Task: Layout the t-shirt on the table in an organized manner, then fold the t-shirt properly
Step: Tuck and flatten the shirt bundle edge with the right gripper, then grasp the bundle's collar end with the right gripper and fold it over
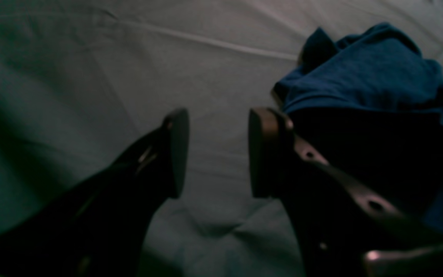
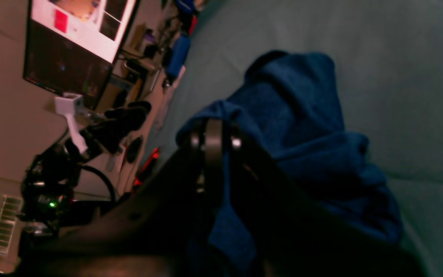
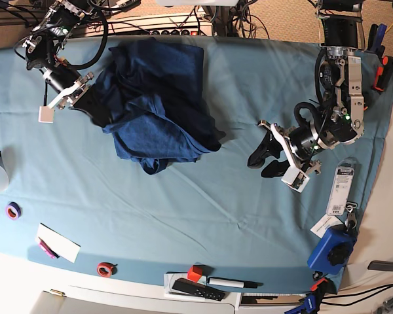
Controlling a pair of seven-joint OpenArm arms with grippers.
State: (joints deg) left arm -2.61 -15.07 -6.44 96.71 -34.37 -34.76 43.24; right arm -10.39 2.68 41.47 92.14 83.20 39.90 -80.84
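The navy t-shirt (image 3: 157, 111) lies bunched and wrinkled on the far left part of the teal table (image 3: 183, 203). At the shirt's left edge, my right gripper (image 3: 95, 108) is shut on a fold of it. The right wrist view shows that gripper (image 2: 214, 142) with blue t-shirt (image 2: 302, 127) cloth pinched and draped between the fingers. My left gripper (image 3: 265, 160) hovers over bare cloth to the right of the shirt, apart from it. In the left wrist view the left gripper (image 1: 219, 154) is open with nothing between the fingers, and the t-shirt (image 1: 360, 73) lies off to the right.
Along the near edge lie a purple ring (image 3: 13, 210), a white card (image 3: 57, 242), a red tape roll (image 3: 105, 268), a red cube (image 3: 195, 273), a black remote (image 3: 196, 289) and a pen (image 3: 232, 282). A packet (image 3: 340, 190) and a blue tool (image 3: 334, 248) sit at the right edge.
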